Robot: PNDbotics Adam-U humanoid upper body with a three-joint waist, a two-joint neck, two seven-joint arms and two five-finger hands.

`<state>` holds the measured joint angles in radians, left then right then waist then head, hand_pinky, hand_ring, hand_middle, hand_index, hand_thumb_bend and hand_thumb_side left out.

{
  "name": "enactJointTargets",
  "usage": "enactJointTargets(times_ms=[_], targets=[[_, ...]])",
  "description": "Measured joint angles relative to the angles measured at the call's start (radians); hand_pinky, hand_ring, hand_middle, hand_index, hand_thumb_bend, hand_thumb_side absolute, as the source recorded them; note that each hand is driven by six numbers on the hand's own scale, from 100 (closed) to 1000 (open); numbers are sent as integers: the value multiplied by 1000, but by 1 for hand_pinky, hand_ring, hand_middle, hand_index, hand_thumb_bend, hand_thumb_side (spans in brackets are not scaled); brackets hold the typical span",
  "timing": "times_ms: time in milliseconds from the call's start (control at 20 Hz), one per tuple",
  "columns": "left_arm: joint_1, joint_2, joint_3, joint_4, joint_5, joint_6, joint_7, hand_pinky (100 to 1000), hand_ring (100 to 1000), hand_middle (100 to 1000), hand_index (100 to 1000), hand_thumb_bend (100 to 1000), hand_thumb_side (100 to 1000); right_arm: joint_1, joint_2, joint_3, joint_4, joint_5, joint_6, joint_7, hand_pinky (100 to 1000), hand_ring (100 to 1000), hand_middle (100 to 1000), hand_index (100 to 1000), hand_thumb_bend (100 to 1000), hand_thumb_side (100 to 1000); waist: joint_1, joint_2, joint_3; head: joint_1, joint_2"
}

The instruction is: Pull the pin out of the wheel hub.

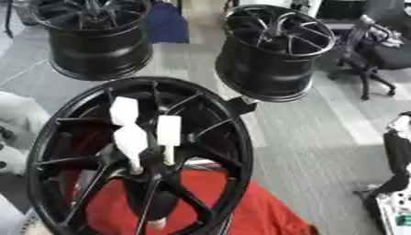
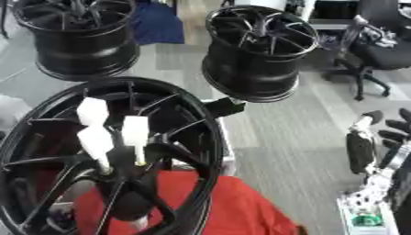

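Low at the left, the big black wheel hub (image 1: pixel 152 82) stands tilted over a red cloth (image 1: pixel 233 206), and three white-handled pins (image 1: pixel 169 131) rise close together from its centre, their thin shafts running down among the spokes. Since the pins stand just beside one another, fingers closing on one could well knock or drag a neighbour, and a pull off the line of the shaft might jam it in its hole or shift the hub on the cloth. Beyond, two more black wheels (image 1: pixel 273 50) sit on the floor, well apart from the work. At the right edge the right hand (image 2: pixel 361 151) hangs well apart from the pins, fingers relaxed and spread, holding nothing. The right eye view shows those fingers, whereas the left eye view catches only a sliver of the hand but more of the hub's left rim. No left hand shows in either view
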<state>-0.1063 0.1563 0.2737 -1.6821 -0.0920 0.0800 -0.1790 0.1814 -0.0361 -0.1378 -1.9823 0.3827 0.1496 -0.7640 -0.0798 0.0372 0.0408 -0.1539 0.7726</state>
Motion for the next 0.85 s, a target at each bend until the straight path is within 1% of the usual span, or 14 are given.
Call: enactJointTargets(times_ms=[150, 250, 550, 650, 850], targets=[[0, 0, -6, -5, 3, -4, -6, 545, 715, 605, 687, 100, 758, -6, 8, 34, 0, -12, -26, 15, 630, 592, 616, 816, 100, 435, 4, 1, 0, 16, 0], [0, 0, -8, -9, 5, -7, -12, 545, 717, 606, 687, 100, 754, -8, 12, 50, 0, -19, -37, 25, 629, 590, 614, 815, 100, 442, 6, 2, 0, 35, 0], [0, 0, -17, -24, 12, -14, -26, 545, 722, 607, 688, 100, 747, -14, 14, 81, 0, -33, -53, 42, 628, 588, 612, 814, 100, 445, 12, 10, -3, 89, 0], [0, 0, -19, -25, 13, -17, -30, 545, 722, 608, 688, 100, 747, -14, 14, 86, 0, -34, -56, 46, 628, 588, 612, 813, 100, 446, 13, 14, -6, 97, 0], [0, 0, -26, -31, 13, -21, -39, 545, 724, 608, 688, 100, 748, -13, 17, 94, 0, -39, -58, 51, 628, 588, 612, 813, 100, 448, 17, 16, -12, 99, 0]])
